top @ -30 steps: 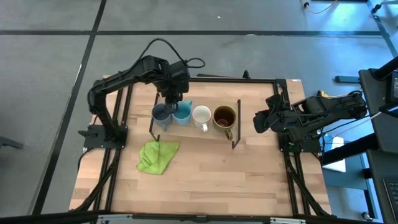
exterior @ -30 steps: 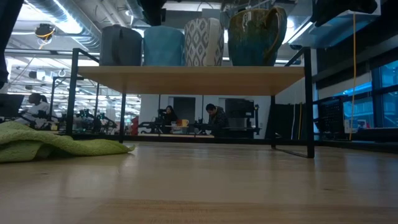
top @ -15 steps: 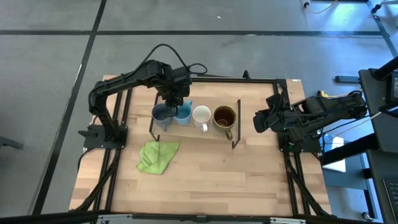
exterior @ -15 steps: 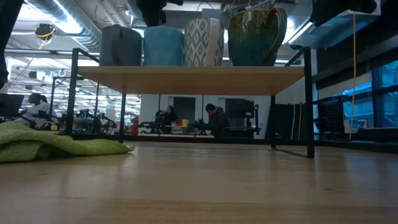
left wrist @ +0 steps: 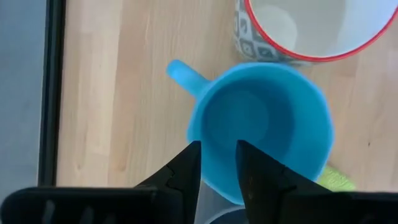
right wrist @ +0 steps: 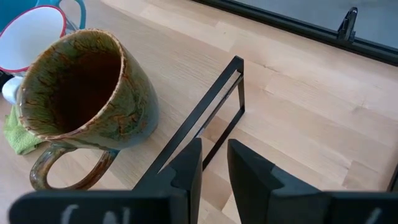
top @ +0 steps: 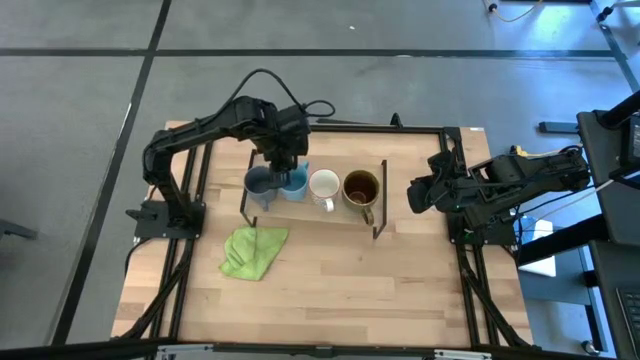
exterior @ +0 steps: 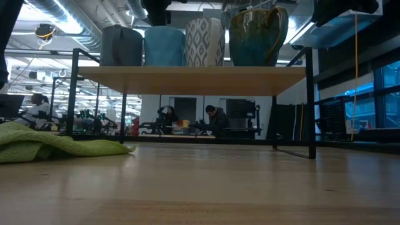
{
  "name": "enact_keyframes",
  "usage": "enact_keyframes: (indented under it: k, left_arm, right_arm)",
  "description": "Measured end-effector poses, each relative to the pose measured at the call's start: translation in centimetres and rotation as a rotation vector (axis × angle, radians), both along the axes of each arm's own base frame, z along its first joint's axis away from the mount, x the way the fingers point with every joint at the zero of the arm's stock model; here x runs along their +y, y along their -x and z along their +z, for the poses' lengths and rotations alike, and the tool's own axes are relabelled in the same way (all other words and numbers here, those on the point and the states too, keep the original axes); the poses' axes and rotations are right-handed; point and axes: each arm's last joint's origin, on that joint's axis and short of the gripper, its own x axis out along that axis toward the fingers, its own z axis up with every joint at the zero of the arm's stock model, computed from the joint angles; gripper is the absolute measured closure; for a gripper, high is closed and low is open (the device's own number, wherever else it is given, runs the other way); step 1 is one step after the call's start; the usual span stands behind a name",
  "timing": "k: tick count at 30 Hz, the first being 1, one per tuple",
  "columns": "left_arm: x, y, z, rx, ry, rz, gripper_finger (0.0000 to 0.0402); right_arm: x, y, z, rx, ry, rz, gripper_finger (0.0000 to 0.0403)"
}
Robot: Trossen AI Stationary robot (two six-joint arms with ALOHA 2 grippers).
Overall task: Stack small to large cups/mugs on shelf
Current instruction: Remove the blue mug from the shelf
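Wooden tabletop [top: 330, 280] carries the shelf [top: 310, 212], where the left hand [left wrist: 217, 163] hangs open directly above the light blue mug [left wrist: 264, 127].

- The shelf [top: 300, 212] stood on the tabletop [top: 330, 290], near its back edge.
- Four mugs stood in a row on the shelf.
- The first mug [top: 259, 183] was at the left end.
- The second mug [top: 293, 183] was just right of it, and the two were touching.
- The third mug [top: 323, 186] came next, with the fourth mug [top: 361, 187] at the right end.
- The left gripper [top: 283, 160] hung over the second mug, apart from it.
- A cloth [top: 251, 250] lay on the tabletop, in front of the left end of the shelf.
- The right gripper [top: 418, 194] waited right of the shelf, at the tabletop's right edge.
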Motion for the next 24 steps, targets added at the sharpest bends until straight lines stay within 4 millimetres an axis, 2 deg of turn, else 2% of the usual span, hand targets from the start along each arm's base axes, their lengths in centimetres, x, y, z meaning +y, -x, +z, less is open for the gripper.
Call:
enact_keyframes:
  k: [7, 16, 24]
  left_arm:
    - [0.3, -0.5, -2.0, 0.059, 0.006, -0.011, 0.0306]
    - [0.5, -0.6, -1.4, 0.024, -0.025, -0.006, 0.0307]
    - [-0.2, -0.7, -1.1, 0.012, -0.079, -0.022, 0.0307]
  right_arm:
    - [0.0, 0.0, 0.0, 0.0, 0.0, 0.0, 0.0324]
    - [0.0, 0.0, 0.0, 0.0, 0.0, 0.0, 0.0324]
    - [0.0, 0.0, 0.0, -0.001, 0.005, -0.002, 0.0324]
